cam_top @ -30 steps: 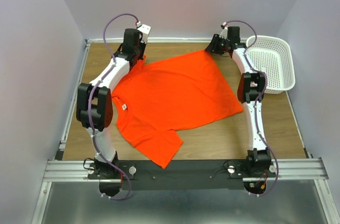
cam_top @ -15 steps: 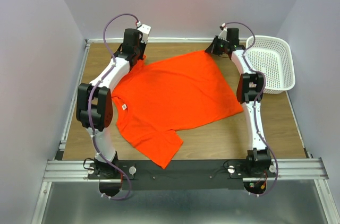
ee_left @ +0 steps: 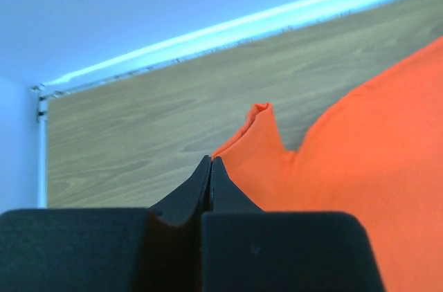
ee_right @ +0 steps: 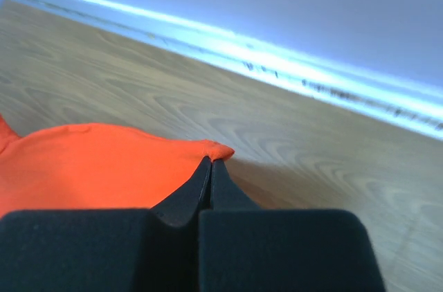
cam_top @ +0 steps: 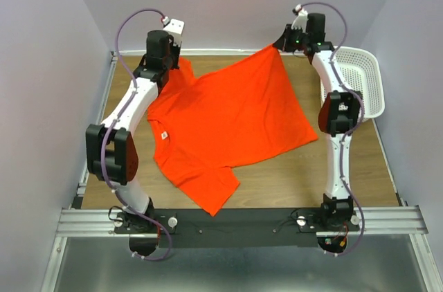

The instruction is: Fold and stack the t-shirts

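T-shirt: one bright orange-red t-shirt (cam_top: 228, 126), plain, lying spread open across the middle of the table (cam_top: 291, 181).
Orientation: collar toward the left side, hem toward the right side.
Neck label: small white neck label (cam_top: 165, 135) inside the collar, near the left arm's forearm.
Near sleeve: the near sleeve (cam_top: 214, 198) points at the near edge and ends just short of the black base rail (cam_top: 235, 221).
Far sleeve: the far sleeve (ee_left: 252, 147) sits at the far left, bunched and creased next to the left fingers.
Far edge: the cloth slopes up to both grip points; the rest of the body lies flat on the wood.
Left gripper: left gripper (ee_left: 210, 162) is at the far left of the shirt, jaws pressed together with orange fabric pinched between them at the far sleeve.
Right gripper: right gripper (ee_right: 210, 162) is at the far right corner of the shirt, jaws pressed together on the corner of the hem; a small tip of fabric shows just past the fingertips.
Arm posture: both arms reach from the near edge to the far side, one along each side of the shirt.
Basket: white plastic lattice basket (cam_top: 360, 84) stands at the far right of the table, just beside the right arm and apart from the shirt.
Surroundings: wood-grain tabletop with a pale strip along its far edge, enclosed by plain light walls.
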Robot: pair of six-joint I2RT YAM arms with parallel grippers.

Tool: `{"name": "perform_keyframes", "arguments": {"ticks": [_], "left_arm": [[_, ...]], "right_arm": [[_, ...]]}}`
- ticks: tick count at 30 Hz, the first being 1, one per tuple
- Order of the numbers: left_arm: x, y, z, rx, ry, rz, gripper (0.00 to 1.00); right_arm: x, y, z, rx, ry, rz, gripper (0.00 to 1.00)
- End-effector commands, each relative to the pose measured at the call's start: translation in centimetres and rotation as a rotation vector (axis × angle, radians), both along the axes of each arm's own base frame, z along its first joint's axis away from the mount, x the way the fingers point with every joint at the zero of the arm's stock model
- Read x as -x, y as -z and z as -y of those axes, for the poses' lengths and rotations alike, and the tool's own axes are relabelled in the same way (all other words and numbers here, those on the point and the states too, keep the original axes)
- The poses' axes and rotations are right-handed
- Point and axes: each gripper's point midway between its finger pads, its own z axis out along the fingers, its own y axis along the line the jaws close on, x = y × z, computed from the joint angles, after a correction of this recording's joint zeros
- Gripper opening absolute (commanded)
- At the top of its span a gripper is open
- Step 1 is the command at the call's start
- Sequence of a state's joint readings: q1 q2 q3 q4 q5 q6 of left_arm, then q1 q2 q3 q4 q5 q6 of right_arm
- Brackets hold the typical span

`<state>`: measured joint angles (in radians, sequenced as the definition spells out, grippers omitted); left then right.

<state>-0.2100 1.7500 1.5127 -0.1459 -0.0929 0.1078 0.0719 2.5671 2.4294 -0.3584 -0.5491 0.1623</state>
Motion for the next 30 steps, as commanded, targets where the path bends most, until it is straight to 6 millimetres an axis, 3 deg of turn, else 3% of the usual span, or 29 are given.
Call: {"name": "perform_keyframes", "arguments": {"ticks": [1, 3, 4, 5, 7, 8, 9, 10, 11, 12, 13, 15, 16, 19, 21, 22, 24, 25, 26, 28, 30], "left_arm": [[1.4, -7.3, -1.4, 0.071, -0.04, 0.186, 0.0], [2.2, -8.6, -1.8, 0.082, -0.049, 0.225, 0.0], [3.0, -10.2, -2.1, 0.092, -0.054, 0.259, 0.0], [3.5, -11.1, -2.2, 0.098, -0.055, 0.283, 0.0], [5.3, -14.3, -2.7, 0.117, -0.061, 0.355, 0.0], [6.0, -15.0, -2.9, 0.12, -0.067, 0.371, 0.0], [6.7, -16.7, -3.0, 0.134, -0.066, 0.418, 0.0], [8.4, -19.1, -3.4, 0.151, -0.068, 0.476, 0.0], [9.4, -20.7, -3.6, 0.166, -0.066, 0.524, 0.0], [10.5, -22.3, -3.7, 0.179, -0.063, 0.567, 0.0], [12.9, -25.0, -4.1, 0.2, -0.061, 0.641, 0.0], [15.6, -28.3, -4.5, 0.247, -0.058, 0.739, 0.0], [18.2, -30.9, -5.0, 0.27, -0.057, 0.811, 0.0], [23.6, -35.8, -5.8, 0.341, -0.038, 0.961, 0.0], [26.2, -37.9, -6.0, 0.381, -0.019, 1.027, 0.0], [28.5, -39.6, -6.1, 0.4, 0.001, 1.086, 0.0], [30.7, -41.1, -6.1, 0.423, 0.034, 1.135, 0.0], [31.8, -41.7, -5.9, 0.441, 0.056, 1.157, 0.0], [33.5, -42.7, -5.8, 0.451, 0.087, 1.198, 0.0], [35.4, -43.6, -5.8, 0.474, 0.116, 1.233, 0.0], [36.7, -44.4, -5.7, 0.482, 0.138, 1.259, 0.0]], "right_arm": [[1.3, -10.0, 0.2, 0.072, -0.052, 0.241, 0.01], [2.4, -13.3, 0.6, 0.096, -0.058, 0.303, 0.0], [2.9, -13.3, 0.7, 0.099, -0.056, 0.295, 0.0], [3.8, -15.9, 0.9, 0.126, -0.063, 0.355, 0.0], [4.8, -17.1, 1.2, 0.14, -0.063, 0.371, 0.01], [5.5, -18.4, 1.4, 0.154, -0.064, 0.399, 0.01], [6.8, -21.4, 1.7, 0.162, -0.055, 0.451, 0.01], [7.7, -22.4, 1.8, 0.168, -0.055, 0.466, 0.01], [9.5, -25.7, 2.1, 0.183, -0.05, 0.532, 0.01], [10.6, -27.4, 2.2, 0.191, -0.045, 0.566, 0.01], [11.6, -28.7, 2.4, 0.197, -0.038, 0.592, 0.0], [13.6, -31.4, 3.0, 0.217, -0.016, 0.645, 0.01], [16.1, -34.6, 3.2, 0.22, -0.007, 0.712, 0.0], [21.4, -40.1, 3.8, 0.234, 0.017, 0.836, 0.0], [23.9, -42.2, 4.2, 0.238, 0.035, 0.885, 0.01], [26.7, -44.5, 4.4, 0.235, 0.047, 0.942, 0.01], [29.0, -46.3, 4.6, 0.224, 0.06, 0.976, 0.01], [30.5, -48.2, 4.8, 0.218, 0.074, 1.015, 0.01], [31.8, -48.9, 5.0, 0.21, 0.082, 1.016, 0.0], [33.7, -50.8, 5.3, 0.199, 0.106, 1.059, 0.01], [34.8, -51.4, 5.4, 0.196, 0.111, 1.066, 0.01]]}}
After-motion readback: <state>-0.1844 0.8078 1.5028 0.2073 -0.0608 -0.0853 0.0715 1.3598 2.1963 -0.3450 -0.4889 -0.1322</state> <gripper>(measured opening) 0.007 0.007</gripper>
